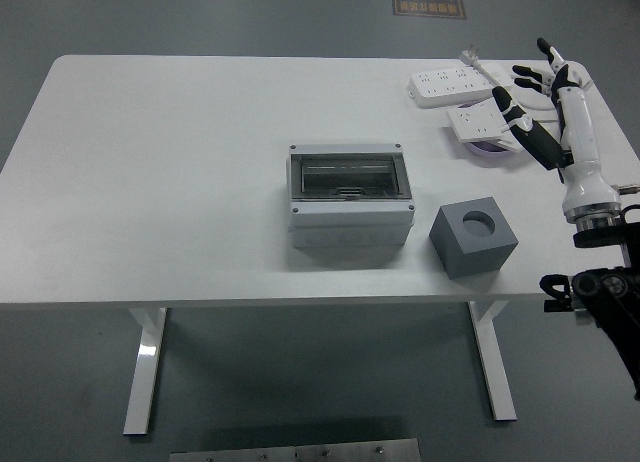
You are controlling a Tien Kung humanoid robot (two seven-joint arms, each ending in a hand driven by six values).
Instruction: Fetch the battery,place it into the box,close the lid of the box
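Note:
A grey box (351, 194) with a smoky clear lid stands at the table's middle, and the lid looks flat on top. Right of it sits a grey cube (473, 238) with a round hole in its top. I cannot make out a battery anywhere. My right hand (526, 82) hovers over the far right corner, fingers spread and holding nothing, beside a small white socket block (474, 120). The left arm does not show.
A white power strip (456, 84) with its cable lies at the far right. A purple disc (492, 149) peeks out from under the small socket block. The white table (160, 182) is bare on its left half.

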